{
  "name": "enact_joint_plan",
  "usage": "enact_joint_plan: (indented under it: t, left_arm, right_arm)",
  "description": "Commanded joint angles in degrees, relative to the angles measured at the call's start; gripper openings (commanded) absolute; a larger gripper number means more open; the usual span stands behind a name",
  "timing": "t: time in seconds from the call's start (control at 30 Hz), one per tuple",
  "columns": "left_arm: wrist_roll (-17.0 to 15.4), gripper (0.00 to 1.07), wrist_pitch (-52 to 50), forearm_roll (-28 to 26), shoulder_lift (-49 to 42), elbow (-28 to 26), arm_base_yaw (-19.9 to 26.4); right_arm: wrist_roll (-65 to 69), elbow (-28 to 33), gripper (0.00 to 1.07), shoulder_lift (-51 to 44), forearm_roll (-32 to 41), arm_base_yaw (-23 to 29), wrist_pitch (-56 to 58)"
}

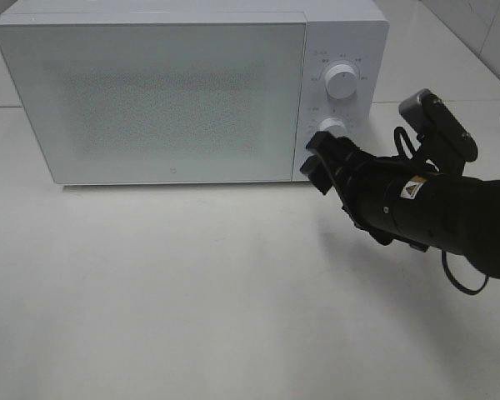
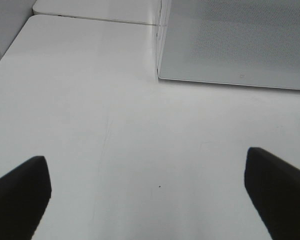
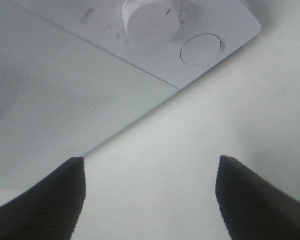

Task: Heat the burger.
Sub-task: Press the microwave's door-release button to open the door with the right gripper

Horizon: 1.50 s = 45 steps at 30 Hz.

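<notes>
microwave (image 1: 167,92) stands on table (image 1: 192,292), door (image 1: 150,100) shut and frosted. burger not visible in any view; cannot tell where it is. right gripper (image 1: 317,162) sits just in front of the lower knob (image 1: 333,127) at the panel's bottom corner, fingers (image 3: 55,195) apart, nothing between them. left gripper (image 2: 147,170) hangs over bare table near the door's other corner, fingers spread wide, empty.

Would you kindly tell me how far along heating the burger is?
Looks done: the white box-shaped microwave has its frosted door shut; the burger is out of view, perhaps inside. In hand: the open right hand sits by the lower white round dial, gripping nothing. Left: probably starting the heating, then retrieving the burger. The left hand hangs open.
</notes>
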Motion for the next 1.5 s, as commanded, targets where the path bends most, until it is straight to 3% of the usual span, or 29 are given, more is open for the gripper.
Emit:
enact_joint_plan:
  t: [0.03,0.23,0.33,0.4,0.5,0.6,0.67,0.7,0.9,1.27,1.5]
  left_arm:
    - [-0.23,0.98,-0.06,-0.17,-1.49,0.29,0.11]
    - [-0.23,0.98,-0.06,-0.17,-1.49,0.29,0.11]
    - [-0.23,0.98,-0.06,-0.17,-1.49,0.29,0.11]
    - [-0.23,0.98,-0.06,-0.17,-1.49,0.29,0.11]
    - [-0.23,0.98,-0.06,-0.17,-1.49,0.29,0.11]
    - [-0.23,0.98,-0.06,-0.17,-1.49,0.29,0.11]
    - [-0.23,0.98,-0.06,-0.17,-1.49,0.29,0.11]
    - [-0.23,0.98,-0.06,-0.17,-1.49,0.29,0.11]
    - [-0.23,0.98,-0.06,-0.17,-1.49,0.29,0.11]
    - [-0.23,0.98,-0.06,-0.17,-1.49,0.29,0.11]
    - [-0.23,0.98,-0.11,-0.17,-1.49,0.29,0.11]
  right_arm:
    - [-21.31,0.17,0.73,-4.07,4.76,-0.23,9.57]
    - [-44.75,0.17,0.73,-8.37,11.4,-0.74,18.22]
    - [-52.88,-1.15,0.73,-11.0,12.61,-3.32,26.18]
    - [-58.73,-4.58,0.73,-13.35,11.23,-8.19,38.45]
    - [-59.07,-5.67,0.73,-13.98,10.08,-9.4,42.0]
    - [-56.21,-10.83,0.73,-17.36,0.46,-13.81,58.56]
    - [-55.29,-11.92,0.73,-18.05,-2.01,-14.32,61.02]
    - [-52.65,-13.81,0.73,-19.94,-7.39,-14.38,66.35]
    - [-43.54,-15.3,0.73,-25.67,-15.07,-14.38,76.89]
    - [-39.59,-15.3,0.73,-37.53,-16.1,-14.38,90.13]
    - [-38.56,-15.3,0.73,-52.14,-17.13,-14.38,93.85]
